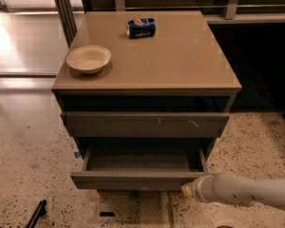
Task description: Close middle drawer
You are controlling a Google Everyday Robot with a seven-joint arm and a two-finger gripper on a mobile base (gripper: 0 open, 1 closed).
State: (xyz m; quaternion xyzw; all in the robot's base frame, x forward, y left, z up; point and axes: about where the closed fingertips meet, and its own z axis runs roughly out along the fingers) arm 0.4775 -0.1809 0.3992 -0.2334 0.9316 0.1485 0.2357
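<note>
The middle drawer (137,178) of the grey-brown cabinet is pulled partly out, and its plain grey inside (142,160) shows. Its flat front faces me at the bottom of the camera view. Above it sits the wider drawer front with pale scratch marks (147,124), which is pushed in. My gripper (186,190) is on a pale arm (247,194) that comes in from the lower right. Its tip is against the right end of the middle drawer's front.
On the cabinet top (180,56) stand a cream bowl (89,58) at the left and a blue can (141,27) lying on its side at the back. The speckled floor (28,165) surrounds the cabinet. A dark object (35,213) lies at the bottom left.
</note>
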